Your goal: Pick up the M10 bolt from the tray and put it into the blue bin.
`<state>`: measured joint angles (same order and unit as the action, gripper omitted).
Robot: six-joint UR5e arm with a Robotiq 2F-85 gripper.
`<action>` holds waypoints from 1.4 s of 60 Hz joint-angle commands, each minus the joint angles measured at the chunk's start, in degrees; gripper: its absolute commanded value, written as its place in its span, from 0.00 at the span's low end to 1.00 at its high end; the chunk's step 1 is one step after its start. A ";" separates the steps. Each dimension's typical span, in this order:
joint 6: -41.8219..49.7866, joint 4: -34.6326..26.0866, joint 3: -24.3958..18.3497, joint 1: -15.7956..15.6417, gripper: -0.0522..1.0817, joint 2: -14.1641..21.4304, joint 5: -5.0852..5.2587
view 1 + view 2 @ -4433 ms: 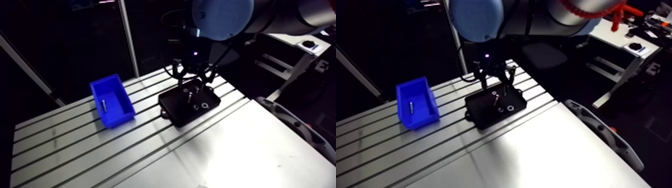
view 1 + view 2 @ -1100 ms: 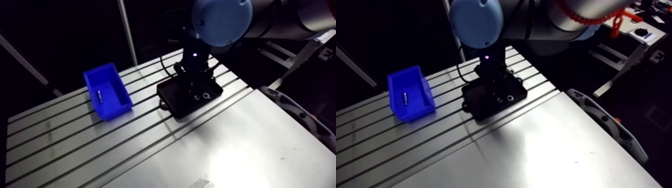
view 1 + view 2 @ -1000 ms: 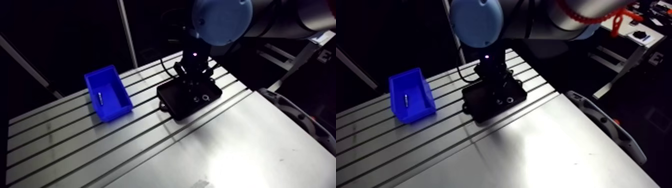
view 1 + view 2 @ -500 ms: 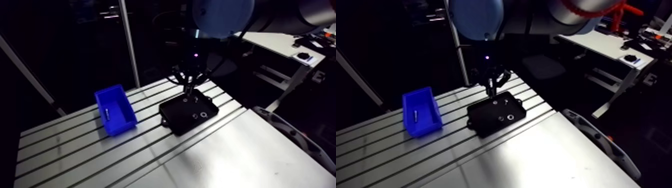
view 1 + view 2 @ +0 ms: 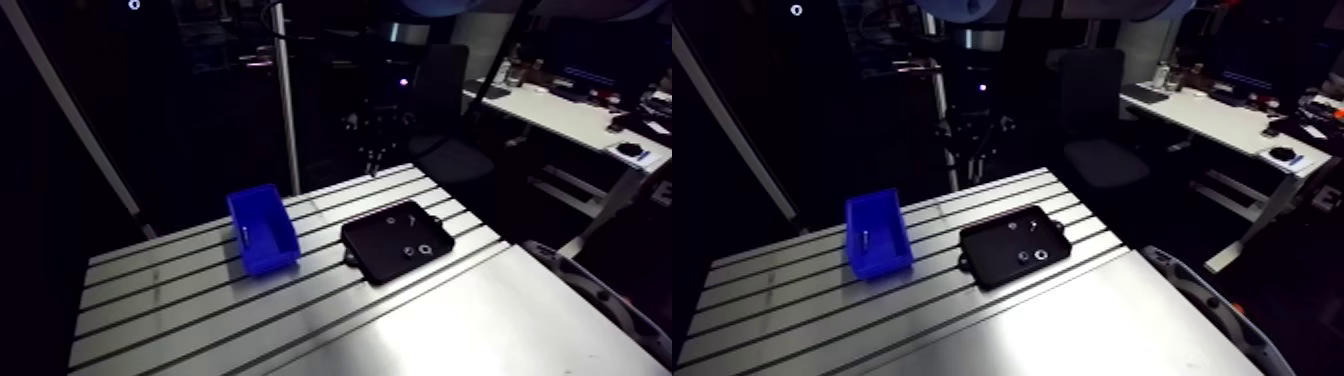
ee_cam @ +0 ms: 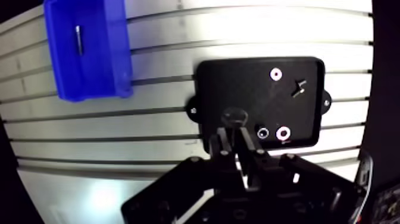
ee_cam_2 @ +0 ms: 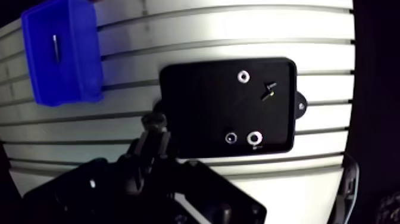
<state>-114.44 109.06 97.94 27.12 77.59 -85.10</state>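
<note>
Black gripper (image 6: 233, 132) with two slim fingers (image 6: 222, 143) and hinged linkages (image 6: 178, 190). Small violet light (image 5: 403, 82) on its wrist. Light-blue joint cap (image 5: 967, 7) at twelve o'clock in the arm view.

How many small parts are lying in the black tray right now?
4. A lone ring with a dark fastener beside it; a small ring and a bigger ring side by side near the gripper, whose held bolt could hide something.

The slotted table (image 5: 200, 320) carries two things — a blue bin (image 5: 270, 258), a black tray (image 5: 385, 235).
</note>
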 commanded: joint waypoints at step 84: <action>-73.94 -0.91 -10.72 -20.52 1.00 -10.58 -5.25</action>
<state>-189.24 107.94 87.31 6.94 67.72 -86.89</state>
